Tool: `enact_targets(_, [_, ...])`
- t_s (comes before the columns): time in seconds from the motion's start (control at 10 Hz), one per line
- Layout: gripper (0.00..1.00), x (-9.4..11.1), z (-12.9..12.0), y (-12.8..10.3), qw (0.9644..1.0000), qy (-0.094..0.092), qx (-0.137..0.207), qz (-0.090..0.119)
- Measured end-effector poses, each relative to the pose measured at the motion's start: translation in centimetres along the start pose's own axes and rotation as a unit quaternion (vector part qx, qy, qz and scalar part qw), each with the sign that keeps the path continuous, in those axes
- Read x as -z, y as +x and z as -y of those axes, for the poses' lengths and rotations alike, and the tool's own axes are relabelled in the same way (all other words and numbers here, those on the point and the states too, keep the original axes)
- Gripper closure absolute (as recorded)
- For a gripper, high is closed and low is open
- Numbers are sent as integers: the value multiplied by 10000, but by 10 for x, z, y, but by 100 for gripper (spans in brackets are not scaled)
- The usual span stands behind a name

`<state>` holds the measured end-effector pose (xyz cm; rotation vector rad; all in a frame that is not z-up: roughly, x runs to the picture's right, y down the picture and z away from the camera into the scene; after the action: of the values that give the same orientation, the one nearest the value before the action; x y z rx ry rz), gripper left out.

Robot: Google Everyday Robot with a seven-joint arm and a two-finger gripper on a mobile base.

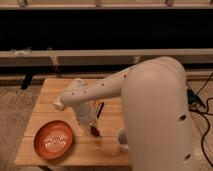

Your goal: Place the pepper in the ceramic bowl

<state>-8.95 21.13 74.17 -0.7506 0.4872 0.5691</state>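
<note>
1 pepper [95,132] at pincer [92,127], nr bowl [52,141]

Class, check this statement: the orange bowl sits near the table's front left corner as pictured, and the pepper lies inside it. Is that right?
Not quite. The bowl does sit near the front left corner of the table, but the pepper is not inside it. The camera view shows it to the bowl's right, at the gripper, over the tabletop.
</note>
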Motion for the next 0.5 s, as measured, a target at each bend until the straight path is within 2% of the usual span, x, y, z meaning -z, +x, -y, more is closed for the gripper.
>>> enact_targets(0.4, [99, 35, -64, -40, 9977, -4, 651, 167])
enact_targets(0.5, [92, 42, -76, -52, 9967, -21, 786, 203])
